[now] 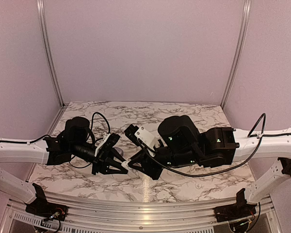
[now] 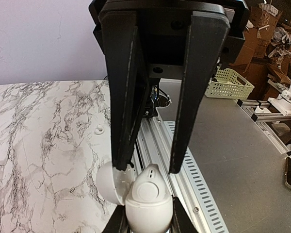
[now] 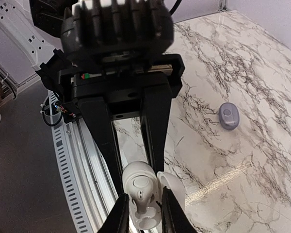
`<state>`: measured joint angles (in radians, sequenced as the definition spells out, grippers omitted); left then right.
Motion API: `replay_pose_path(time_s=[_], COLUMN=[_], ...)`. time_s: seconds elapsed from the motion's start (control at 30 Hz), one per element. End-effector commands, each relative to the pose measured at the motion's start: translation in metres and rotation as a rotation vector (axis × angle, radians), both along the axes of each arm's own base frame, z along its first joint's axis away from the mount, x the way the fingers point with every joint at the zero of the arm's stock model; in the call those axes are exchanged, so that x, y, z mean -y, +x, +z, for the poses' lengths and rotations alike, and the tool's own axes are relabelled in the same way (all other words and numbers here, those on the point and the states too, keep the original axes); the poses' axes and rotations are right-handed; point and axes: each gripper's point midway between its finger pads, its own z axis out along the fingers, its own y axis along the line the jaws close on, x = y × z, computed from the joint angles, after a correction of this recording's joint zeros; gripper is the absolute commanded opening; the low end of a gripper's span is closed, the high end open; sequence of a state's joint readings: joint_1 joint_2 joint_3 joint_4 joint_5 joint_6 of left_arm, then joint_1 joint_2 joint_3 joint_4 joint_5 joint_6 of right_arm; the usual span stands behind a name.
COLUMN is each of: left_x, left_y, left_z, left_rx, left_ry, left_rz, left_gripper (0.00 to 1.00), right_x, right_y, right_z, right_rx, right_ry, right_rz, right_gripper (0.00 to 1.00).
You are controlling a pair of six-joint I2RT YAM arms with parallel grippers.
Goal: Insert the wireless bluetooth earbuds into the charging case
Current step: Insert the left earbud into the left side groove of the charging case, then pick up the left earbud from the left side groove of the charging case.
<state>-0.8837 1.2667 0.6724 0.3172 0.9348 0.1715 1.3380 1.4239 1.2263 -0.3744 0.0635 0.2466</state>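
Observation:
The charging case [image 2: 148, 213] is a white oval held between both grippers above the table's near edge, its lid [image 2: 106, 187] swung open to one side. It also shows in the right wrist view [image 3: 136, 216] and the top view [image 1: 124, 164]. One pale earbud [image 3: 138, 187] sits in a well; the well beside it is empty. The other earbud [image 3: 228, 115], small and white, lies on the marble. My left gripper [image 2: 149, 208] is shut on one end of the case. My right gripper [image 3: 144, 204] is closing on the other end, one finger between body and lid.
An aluminium rail [image 1: 145, 204] runs along the near table edge right under the case. The marble table top [image 1: 184, 116] is enclosed by pale walls at the back and sides. A pale basket [image 2: 228, 82] stands off the table.

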Motion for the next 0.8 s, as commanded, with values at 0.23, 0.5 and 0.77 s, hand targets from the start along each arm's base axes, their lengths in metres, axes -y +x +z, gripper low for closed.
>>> replay_pose_path(time_s=[0.23, 0.5, 0.77], left_x=[-0.003, -0.006, -0.007], left_y=[-0.018, -0.022, -0.025], left_z=[0.032, 0.033, 0.033], left_rx=[0.075, 0.094, 0.101], left_ry=[-0.102, -0.114, -0.12], left_rz=[-0.087, -0.099, -0.114], left_gripper=[0.0, 0.0, 0.0], right_x=[0.002, -0.014, -0.025], right_y=[0.009, 0.001, 0.002], right_z=[-0.01, -0.014, -0.011], right_rx=[0.005, -0.014, 0.006], right_ry=[-0.023, 0.006, 0.021], right_rz=[-0.044, 0.022, 0.041], right_gripper=[0.09, 0.03, 0.02])
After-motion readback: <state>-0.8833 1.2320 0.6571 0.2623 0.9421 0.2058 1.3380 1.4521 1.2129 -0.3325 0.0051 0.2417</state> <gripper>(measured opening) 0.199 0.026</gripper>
